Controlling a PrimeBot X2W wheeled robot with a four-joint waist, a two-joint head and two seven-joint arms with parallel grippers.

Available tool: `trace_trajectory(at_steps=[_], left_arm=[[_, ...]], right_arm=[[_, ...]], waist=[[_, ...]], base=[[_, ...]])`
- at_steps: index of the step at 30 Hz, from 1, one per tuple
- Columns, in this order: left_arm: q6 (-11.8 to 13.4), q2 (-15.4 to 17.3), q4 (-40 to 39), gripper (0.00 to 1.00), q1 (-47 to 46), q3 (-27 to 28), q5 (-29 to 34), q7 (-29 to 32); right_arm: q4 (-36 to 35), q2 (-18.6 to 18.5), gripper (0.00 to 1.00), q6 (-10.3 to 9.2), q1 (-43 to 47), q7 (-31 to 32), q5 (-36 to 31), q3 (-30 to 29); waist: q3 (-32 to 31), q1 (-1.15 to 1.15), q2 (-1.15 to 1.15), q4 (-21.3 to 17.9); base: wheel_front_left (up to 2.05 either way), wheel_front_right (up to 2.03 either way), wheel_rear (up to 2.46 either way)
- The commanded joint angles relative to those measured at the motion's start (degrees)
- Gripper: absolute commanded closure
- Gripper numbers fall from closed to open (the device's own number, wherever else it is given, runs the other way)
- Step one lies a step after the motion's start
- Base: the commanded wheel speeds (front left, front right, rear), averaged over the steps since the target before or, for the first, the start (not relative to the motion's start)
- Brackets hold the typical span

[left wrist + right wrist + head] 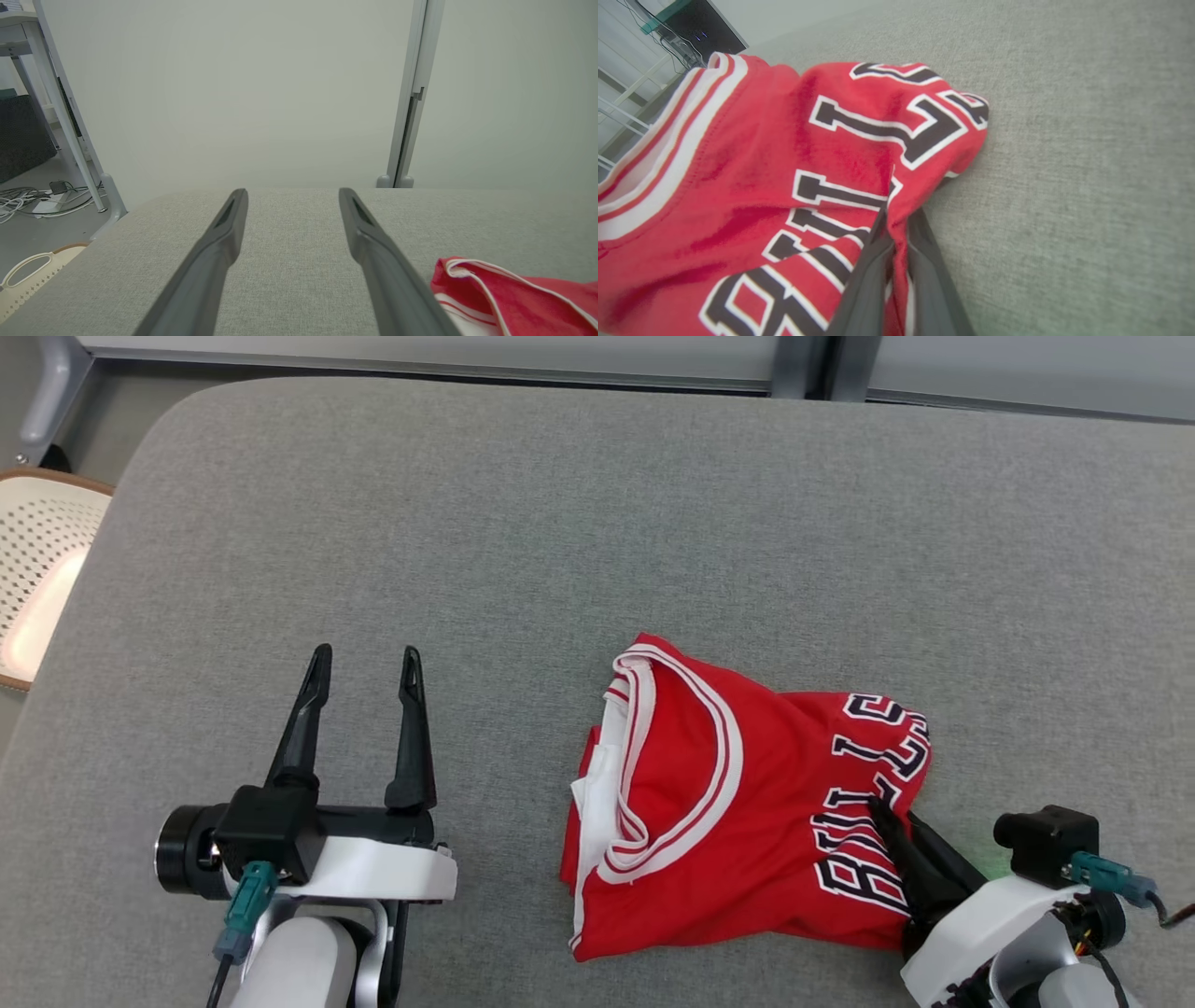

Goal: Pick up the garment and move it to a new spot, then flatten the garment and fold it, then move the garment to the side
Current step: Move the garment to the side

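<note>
Hard to read in full, the black-and-white lettering on the red garment (728, 803): curled under at the right edge and partly covered by dark fingers. Impossible to tell how much cloth lies tucked beneath the bunched top layer. Crumpled on the grey worktop (560, 523), right of centre, with the white-striped neckline turned up towards the left. Pinched near the lower right edge by the right end effector (878, 807), closed narrow on a fold of red cloth, fingertips sunk into that fold. Blurred at the near edge of the right wrist view. Cut off at the lower right corner of the left wrist view, past the collar.

Spread wide and holding nothing: left end effector (366, 658), above bare worktop, apart from the garment.

Cropped at the left frame edge, beside the worktop: pale perforated basket (37, 569) with a brown rim. Beyond the far edge: grey upright post (411, 116) against a plain wall; tangled cables (28, 200) on the floor.
</note>
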Motion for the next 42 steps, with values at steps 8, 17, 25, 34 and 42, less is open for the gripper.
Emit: trace_trajectory(at_steps=[8, 17, 25, 34, 42], left_arm=[[-0.83, 0.46, -1.48, 0.0, -1.94, 0.82, 2.57, -0.14], [-1.71, 2.03, -1.66, 0.0, -4.28, 0.84, 4.52, -0.14], [-2.37, 3.4, -2.68, 0.0, -8.38, -0.48, 6.02, 1.7], [-3.06, 4.26, -4.56, 0.0, -13.69, -2.75, 8.43, 4.73], [-3.53, 5.14, -5.69, 0.0, -17.87, -3.6, 9.81, 5.71]], right_arm=[[-1.87, -4.59, 1.0, -0.15, -2.14, -3.62, -0.85, 2.17], [-2.74, -10.19, 1.0, -0.13, -5.93, -6.4, 0.15, 3.39], [1.91, -16.41, 1.0, -0.13, -16.07, -9.94, 2.73, 5.13], [12.13, -25.81, 1.0, -0.13, -29.17, -15.43, 6.86, 1.65], [22.19, -31.39, 1.0, -0.13, -34.66, -17.2, 12.52, -3.59]], waist=[[1.36, 0.0, 0.0, -7.44], [2.95, 0.0, 0.0, -19.59], [7.56, 0.0, 0.0, -26.08], [15.78, 0.0, 0.0, -26.77], [21.81, 0.0, 0.0, -25.14]], base=[[0.0, 0.0, 0.0], [0.0, 0.0, 0.0], [0.0, 0.0, 0.0], [0.0, 0.0, 0.0], [0.0, 0.0, 0.0]])
